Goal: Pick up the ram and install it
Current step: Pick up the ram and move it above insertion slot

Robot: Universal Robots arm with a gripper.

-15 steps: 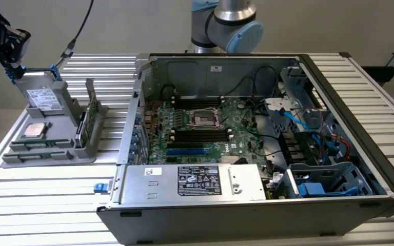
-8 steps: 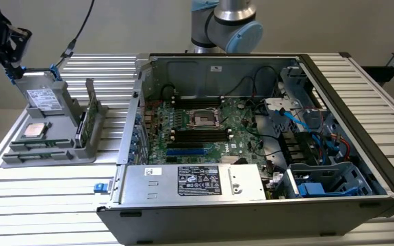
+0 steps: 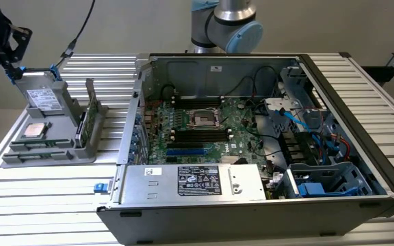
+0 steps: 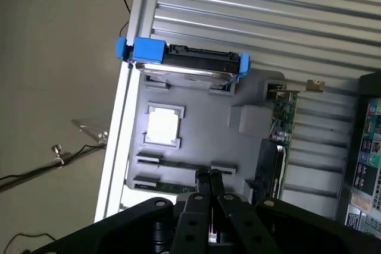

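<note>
**A:** Where's the ram (image 4: 158, 186)?

**B:** In the holder (image 4: 199, 138). It looks like the thin green strip in the slot at the holder's end farthest from the drive (image 4: 184, 63), past the chip (image 4: 162, 128).

**A:** And the gripper (image 4: 209, 176)?

**B:** Above the holder, tips well higher than the ram. Its fingers (image 4: 202, 185) are pressed together with nothing between them.

**A:** Anything else?

**B:** A green card (image 4: 284, 114) stands on edge along the holder's side, and the case (image 3: 252, 220) sits beside the holder.
</note>
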